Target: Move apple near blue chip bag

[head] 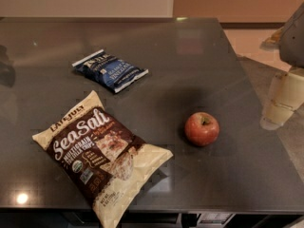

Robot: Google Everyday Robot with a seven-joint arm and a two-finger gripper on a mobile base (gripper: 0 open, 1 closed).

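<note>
Left of the tool [278, 106] (far right) lies the apple [202, 128].

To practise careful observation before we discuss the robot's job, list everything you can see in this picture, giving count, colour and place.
apple: one, red with yellowish patches, on the table right of centre, apart from both bags.
blue chip bag: one, dark blue with white edges, lying flat towards the back left.
Sea Salt bag: one, brown and cream, front left, its lower corner at the table's front edge.
table: one, dark grey and glossy, filling most of the view.
floor: pale beige, beyond the table at back right.
hand: one, cream-coloured, at the picture's right edge, right of the apple and not touching it.
</note>
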